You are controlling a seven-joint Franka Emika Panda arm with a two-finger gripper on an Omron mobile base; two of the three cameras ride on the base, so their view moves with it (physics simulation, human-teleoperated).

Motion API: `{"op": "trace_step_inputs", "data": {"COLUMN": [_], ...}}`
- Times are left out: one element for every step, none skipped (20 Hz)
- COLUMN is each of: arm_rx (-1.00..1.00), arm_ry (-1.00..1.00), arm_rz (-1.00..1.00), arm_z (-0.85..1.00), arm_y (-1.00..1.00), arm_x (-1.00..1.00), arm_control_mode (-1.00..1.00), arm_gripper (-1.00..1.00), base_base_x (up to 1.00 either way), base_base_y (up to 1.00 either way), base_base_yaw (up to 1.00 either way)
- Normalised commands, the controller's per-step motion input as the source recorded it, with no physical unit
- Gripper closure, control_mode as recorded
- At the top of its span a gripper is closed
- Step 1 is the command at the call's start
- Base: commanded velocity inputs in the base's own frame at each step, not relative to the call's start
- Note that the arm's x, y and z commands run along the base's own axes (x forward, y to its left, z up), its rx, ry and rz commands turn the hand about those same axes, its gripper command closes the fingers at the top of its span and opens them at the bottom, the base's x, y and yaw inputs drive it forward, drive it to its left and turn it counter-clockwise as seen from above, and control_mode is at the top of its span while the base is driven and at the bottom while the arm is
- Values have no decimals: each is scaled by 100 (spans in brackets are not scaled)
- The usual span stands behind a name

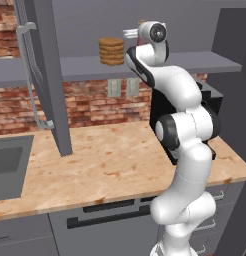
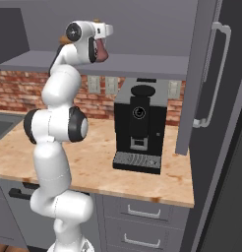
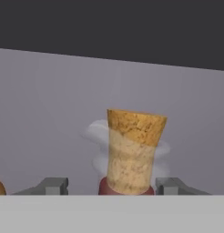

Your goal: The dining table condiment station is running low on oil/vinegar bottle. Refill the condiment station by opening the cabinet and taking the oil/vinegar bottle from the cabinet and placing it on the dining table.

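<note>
The oil/vinegar bottle (image 3: 131,154) shows a tan cork stopper, wider at its top than where it enters a clear, hazy neck, and a sliver of reddish-brown body at the foot of the hand view. It stands directly between the 2 grey fingertips (image 3: 52,185) of the gripper (image 3: 111,186), on the grey shelf of the cabinet (image 1: 95,67), whose doors hang open on both sides. The jaws stand apart, 1 on each side of the neck; a gap shows on the left, while on the right the tip sits just beside the glass, and I cannot tell whether it touches. From the right base view the bottle's red body peeks out just under the hand (image 2: 99,49). No label or writing can be read on it.
</note>
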Motion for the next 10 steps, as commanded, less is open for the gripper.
{"op": "trace_step_inputs", "data": {"arm_rx": [0, 0, 0, 0, 0, 0, 0, 0, 0, 0], "arm_ry": [0, 0, 0, 0, 0, 0, 0, 0, 0, 0], "arm_rz": [0, 0, 0, 0, 0, 0, 0, 0, 0, 0], "arm_z": [-2, 0, 0, 0, 0, 0, 0, 0, 0, 0], "arm_y": [0, 0, 0, 0, 0, 0, 0, 0, 0, 0], "arm_x": [3, 8, 9, 7, 5, 4, 1, 0, 0, 0], "arm_control_mode": [-100, -100, -100, -100, -100, -100, -100, -100, -100, -100], "arm_gripper": [100, 100, 100, 100, 100, 100, 100, 100, 100, 100], "base_base_x": [0, 0, 0, 0, 0, 0, 0, 0, 0, 0], "base_base_y": [0, 0, 0, 0, 0, 0, 0, 0, 0, 0], "base_base_yaw": [0, 0, 0, 0, 0, 0, 0, 0, 0, 0]}}
